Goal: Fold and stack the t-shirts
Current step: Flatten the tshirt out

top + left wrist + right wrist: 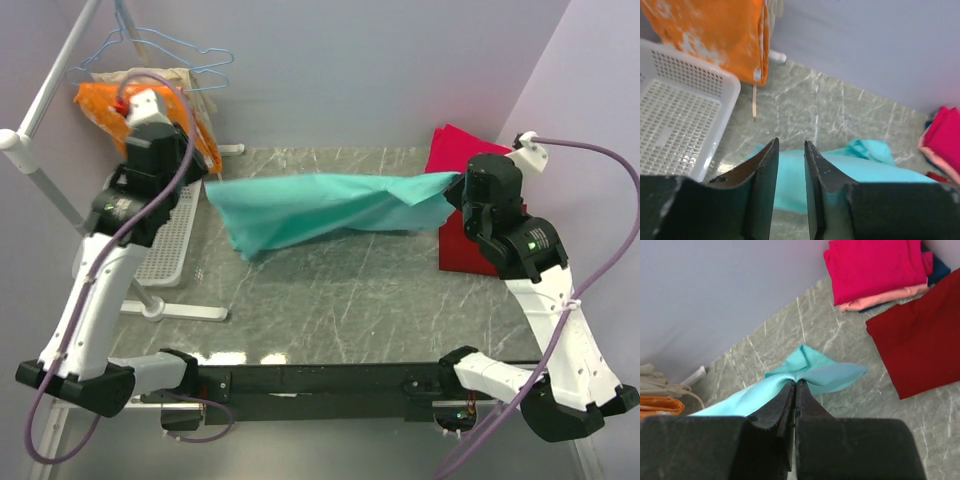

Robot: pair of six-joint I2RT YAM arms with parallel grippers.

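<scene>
Across the middle of the grey marbled table (350, 300) the teal t-shirt (310, 210) is stretched in a long, creased band running from the right side toward the left. Its right end is bunched to a point and raised, while its left part sags downward. Whether the lower edge rests on the surface cannot be told.

At the right side, a dark red t-shirt (925, 340) is laid flat on the table. Just behind it a folded magenta-pink t-shirt (875, 267) is stacked on a folded salmon one (880, 299).

At the left side a white perforated basket (680, 115) is seen, with an orange white-blotched cloth (715, 35) hanging above its far end.

The right gripper (795, 385) is closed tightly on the bunched right end of the teal t-shirt, and the cloth fans out beyond its fingertips.

The left gripper (791, 145) is held above the left end of the same shirt. Its jaws are parted by a narrow gap, and nothing is pinched between them
</scene>
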